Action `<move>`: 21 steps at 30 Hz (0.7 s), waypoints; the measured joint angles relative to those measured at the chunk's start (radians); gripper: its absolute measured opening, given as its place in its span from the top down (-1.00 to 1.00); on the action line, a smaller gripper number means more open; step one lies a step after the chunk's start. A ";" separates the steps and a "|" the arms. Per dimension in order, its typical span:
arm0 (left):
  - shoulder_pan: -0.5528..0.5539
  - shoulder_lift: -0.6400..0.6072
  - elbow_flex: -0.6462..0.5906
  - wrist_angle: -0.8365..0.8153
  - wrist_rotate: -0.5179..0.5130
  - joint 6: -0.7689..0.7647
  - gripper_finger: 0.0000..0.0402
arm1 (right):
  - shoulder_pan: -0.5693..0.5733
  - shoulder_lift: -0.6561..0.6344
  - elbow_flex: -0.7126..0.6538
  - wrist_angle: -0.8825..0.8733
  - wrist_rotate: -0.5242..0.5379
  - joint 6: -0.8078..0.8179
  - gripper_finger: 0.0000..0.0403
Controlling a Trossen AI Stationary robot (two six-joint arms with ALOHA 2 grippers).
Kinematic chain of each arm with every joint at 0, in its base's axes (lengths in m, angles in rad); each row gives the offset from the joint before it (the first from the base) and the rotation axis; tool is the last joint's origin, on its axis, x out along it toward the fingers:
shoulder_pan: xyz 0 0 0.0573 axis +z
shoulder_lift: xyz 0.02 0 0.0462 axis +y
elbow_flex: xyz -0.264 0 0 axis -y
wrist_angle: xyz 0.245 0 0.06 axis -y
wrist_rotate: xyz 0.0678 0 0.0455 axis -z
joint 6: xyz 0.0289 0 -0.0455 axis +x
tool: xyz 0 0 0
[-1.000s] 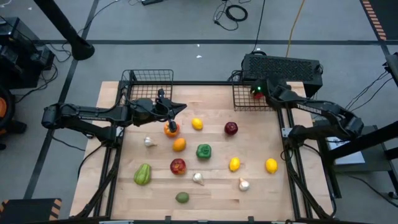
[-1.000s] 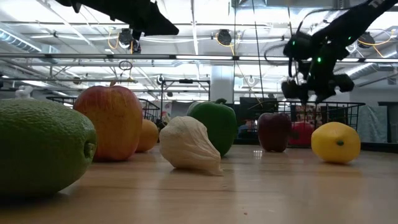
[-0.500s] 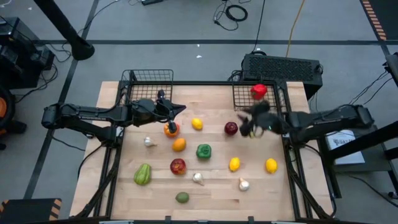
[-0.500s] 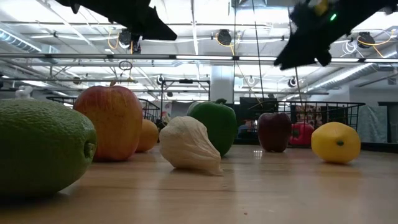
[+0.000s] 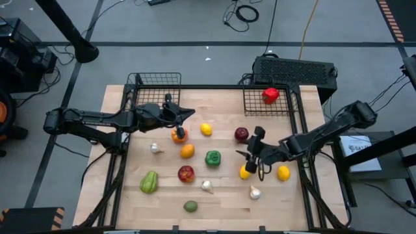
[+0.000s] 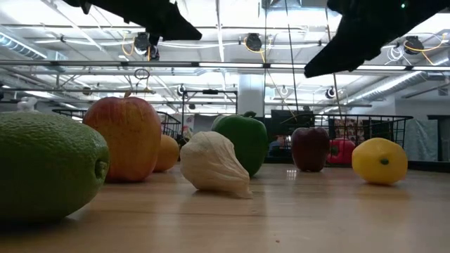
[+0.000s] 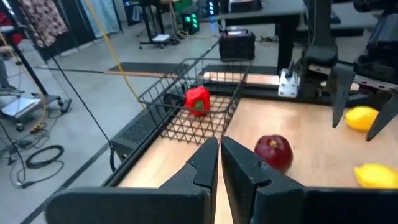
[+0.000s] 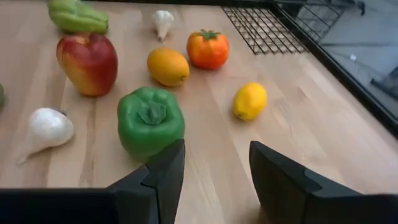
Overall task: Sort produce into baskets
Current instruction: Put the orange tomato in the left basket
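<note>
my left gripper (image 5: 177, 117) hangs pinched shut and empty, just above the tomato (image 5: 179, 135), with the left basket (image 5: 155, 88) close behind it. most of the produce lies loose on the table (image 5: 221, 195) between my arms. my right gripper (image 5: 252, 155) hovers with fingers parted, holding nothing, right by a lemon (image 5: 245, 171); the green pepper (image 8: 150, 121) sits ahead of it. one red pepper (image 5: 270, 95) lies in the right basket (image 5: 259, 104). i judge i'm between picks: next i lower, close on a piece, carry it over.
</note>
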 joint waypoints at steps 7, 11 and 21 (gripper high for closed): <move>0.000 0.009 0.000 -0.039 0.083 0.001 0.85 | 0.000 0.076 0.000 0.070 0.000 -0.087 0.15; 0.000 0.029 0.000 -0.042 0.083 -0.001 0.85 | 0.000 0.095 0.000 0.078 0.000 -0.102 0.15; 0.021 0.080 0.000 -0.235 0.126 -0.128 0.69 | -0.026 0.094 0.000 0.106 0.001 -0.161 0.15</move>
